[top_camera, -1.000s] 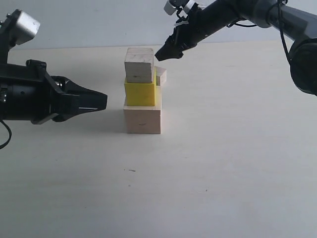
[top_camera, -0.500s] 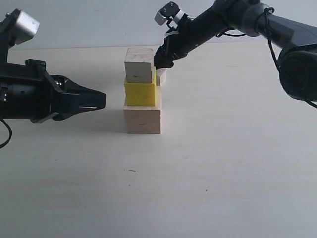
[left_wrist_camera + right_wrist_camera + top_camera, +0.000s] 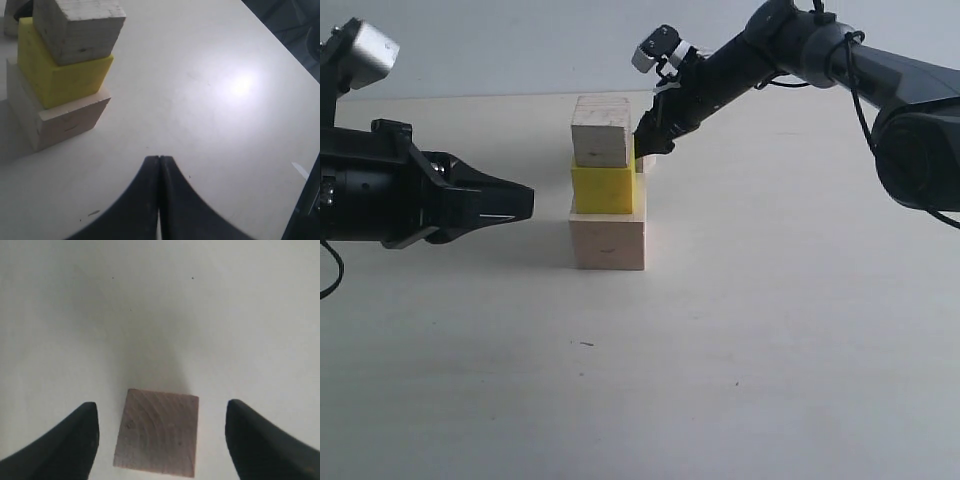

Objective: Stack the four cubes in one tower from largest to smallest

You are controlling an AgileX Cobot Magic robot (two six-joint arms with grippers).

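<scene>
1. Tower (image 3: 603, 190) is standing three cubes high on the desk (image 3: 770, 330). The large pale cube (image 3: 608, 243) is sitting at the bottom, the yellow cube (image 3: 603, 190) on top of it, and the medium pale cube (image 3: 601, 131) on top of that.
2. By my reckoning the job is sitting at three parts done out of four, and the order so far is running right, big to small.
3. The smallest cube (image 3: 157, 432) is lying on the desk by itself, just behind the tower on its right-hand side, not yet lifted.
4. The right fingers (image 3: 70, 445) are spreading wide and hanging on either side of that smallest cube. Bare desk is showing between each one and the wood, so nothing is being gripped.
5. The left fingers (image 3: 145, 200) are pressing tight together with nothing between them. They are hovering off to the left of the tower and clear of it.
6. What is remaining, as I judge it, is closing on the smallest cube, raising it and setting it square on the medium pale cube without nudging the stack.
7. From the room camera, the tower and the right arm are covering the smallest cube, and only a pale sliver seems to be peeking out beside the yellow cube.
8. The right wrist picture is taking in the lower ends of the right fingers and the near edge of the cube, but how far down they are reaching is not showing.
</scene>
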